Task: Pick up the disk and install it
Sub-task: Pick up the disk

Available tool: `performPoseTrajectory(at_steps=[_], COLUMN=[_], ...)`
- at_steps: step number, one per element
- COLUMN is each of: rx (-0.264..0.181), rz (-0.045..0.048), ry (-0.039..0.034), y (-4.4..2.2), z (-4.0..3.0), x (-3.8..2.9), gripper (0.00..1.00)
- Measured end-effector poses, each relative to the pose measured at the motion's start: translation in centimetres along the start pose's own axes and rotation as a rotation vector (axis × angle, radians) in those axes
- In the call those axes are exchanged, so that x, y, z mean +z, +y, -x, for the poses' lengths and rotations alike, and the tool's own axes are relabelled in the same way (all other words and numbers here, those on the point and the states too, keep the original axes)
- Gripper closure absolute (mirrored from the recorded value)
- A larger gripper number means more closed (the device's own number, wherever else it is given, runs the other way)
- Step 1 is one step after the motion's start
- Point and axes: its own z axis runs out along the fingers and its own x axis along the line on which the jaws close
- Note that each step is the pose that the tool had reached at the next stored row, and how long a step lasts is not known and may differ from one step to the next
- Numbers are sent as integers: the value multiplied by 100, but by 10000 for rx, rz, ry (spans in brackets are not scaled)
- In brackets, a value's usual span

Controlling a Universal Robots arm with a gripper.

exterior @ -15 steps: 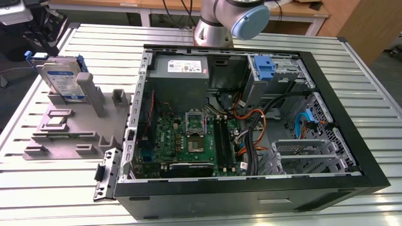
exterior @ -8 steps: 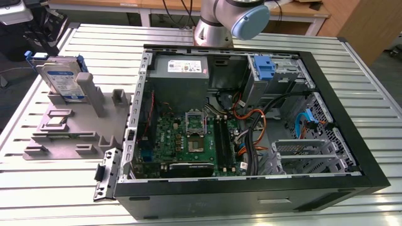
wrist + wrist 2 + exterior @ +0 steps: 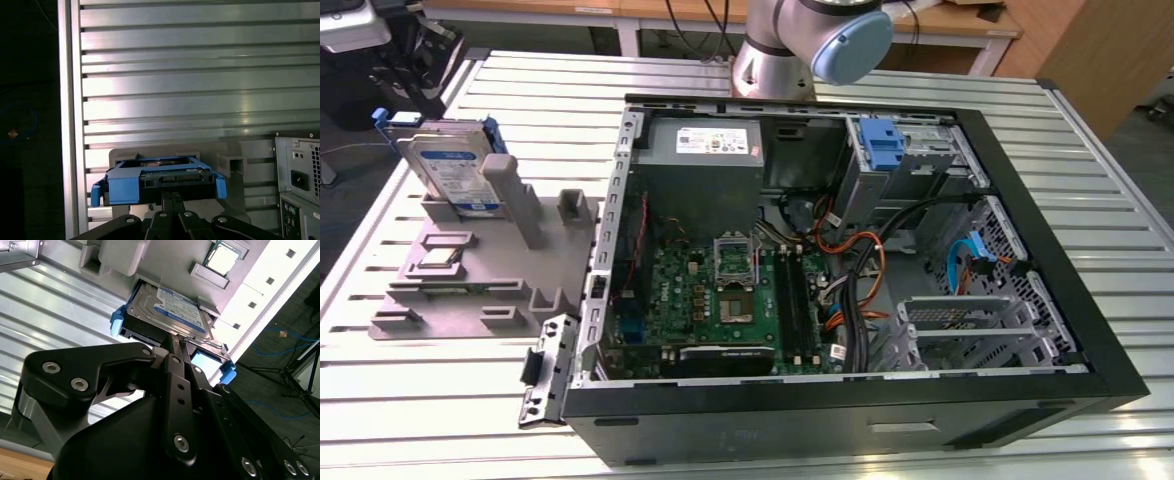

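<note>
**Table** (image 3: 427, 400): ribbed metal top that carries everything listed below.

**Fixture** (image 3: 467, 290): grey moulded stand at the exterior view's left, lying just past the claw's fingertips. A small square chip (image 3: 222, 259) sits in one of its pockets, beyond the disk as seen from the claw.

**Disk** (image 3: 454, 170): silver-grey drive with a blue-and-white label, in a blue carrier. It stands on edge in a slot of the fixture. In both wrist views its near edge (image 3: 170, 310) (image 3: 160, 177) lies directly ahead of the fingertips.

**Claw** (image 3: 177, 341) (image 3: 172, 194): black, with its two fingers drawn narrow, almost together, and nothing seen between them. The tips are right at the disk's edge; whether they touch it cannot be told.

**Arm** (image 3: 807, 40): grey column with a blue cap, behind the case.

**Computer case** (image 3: 1107, 380): black tower laid open on its side, well apart from the claw toward the exterior view's right. It holds a grey power supply (image 3: 707, 140), a green motherboard (image 3: 720, 300) and a bare blue bracket (image 3: 887, 145).
</note>
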Motion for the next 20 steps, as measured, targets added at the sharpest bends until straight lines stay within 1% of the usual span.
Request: performPoseTrajectory(at_steps=[8, 10, 14, 20], rx=[-31, -113, -442, -451], rz=[1, 3, 11, 12], ry=[2, 6, 22, 23], y=[0, 0, 0, 0], z=[0, 0, 0, 0], x=[0, 0, 0, 0], gripper=[90, 90, 90, 90])
